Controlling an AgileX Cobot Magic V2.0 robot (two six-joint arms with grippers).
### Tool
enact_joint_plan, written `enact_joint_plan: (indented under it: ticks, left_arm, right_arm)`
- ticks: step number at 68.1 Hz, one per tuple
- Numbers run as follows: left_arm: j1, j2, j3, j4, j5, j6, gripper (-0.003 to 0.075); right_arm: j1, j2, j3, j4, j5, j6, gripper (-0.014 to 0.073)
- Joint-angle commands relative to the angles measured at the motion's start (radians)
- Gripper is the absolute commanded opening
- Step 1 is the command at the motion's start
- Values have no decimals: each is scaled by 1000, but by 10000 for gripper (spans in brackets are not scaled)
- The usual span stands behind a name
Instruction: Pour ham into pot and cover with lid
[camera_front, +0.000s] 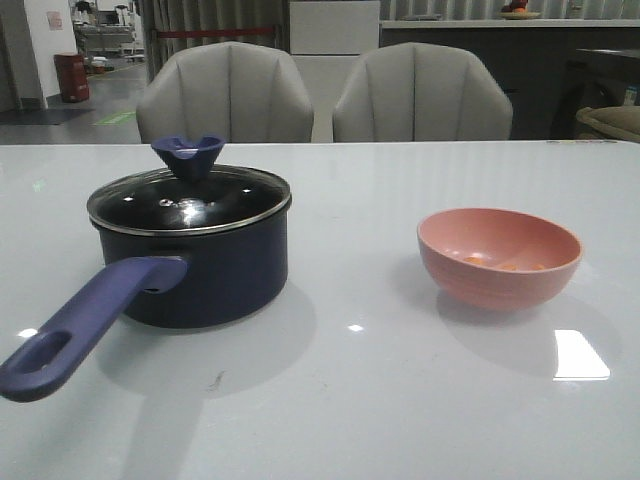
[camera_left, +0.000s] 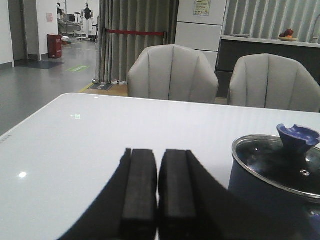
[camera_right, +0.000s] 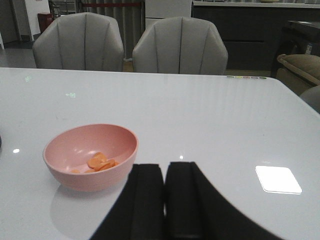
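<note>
Lid (camera_front: 188, 200) on pot (camera_front: 200, 265), ham (camera_right: 100, 162) in pink bowl (camera_right: 90, 156) well apart on white table (camera_front: 350, 400). Left gripper (camera_left: 157, 192) and right gripper (camera_right: 165, 200) both pressed together, empty.

Pink bowl (camera_front: 499, 257) on white table (camera_front: 350, 400); 2 grey chairs (camera_front: 225, 93) behind.

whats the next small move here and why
Probably send the left gripper, its fingers closed and holding nothing, to the knob of the lid and lift it off. The lid sits on the pot, while the ham lies in the pink bowl, so nothing can be poured in yet.
</note>
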Motion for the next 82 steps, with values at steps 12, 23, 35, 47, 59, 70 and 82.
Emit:
enact_joint_plan:
  ticks: [12, 23, 35, 47, 59, 70, 82]
  left_arm:
    - [2, -19, 21, 0, -79, -11, 113]
    - [2, -19, 21, 0, -79, -11, 113]
    - [2, -19, 21, 0, -79, -11, 113]
    - [2, -19, 21, 0, -79, -11, 113]
    - [2, -19, 21, 0, -97, -11, 113]
    - [2, -19, 17, -1, -317, -11, 113]
    - [2, 1, -114, 2, -280, -11, 113]
  right_arm:
    - [-5, -17, -5, -12, -86, -6, 155]
    - [-5, -17, -5, -12, -86, -6, 155]
    - [-5, -17, -5, -12, -86, -6, 155]
    - [-5, -17, -5, -12, -86, -6, 155]
    - [-5, -17, -5, -12, -86, -6, 155]
    - [-5, -17, -5, -12, -86, -6, 155]
    - [-5, -17, -5, -12, -86, -6, 155]
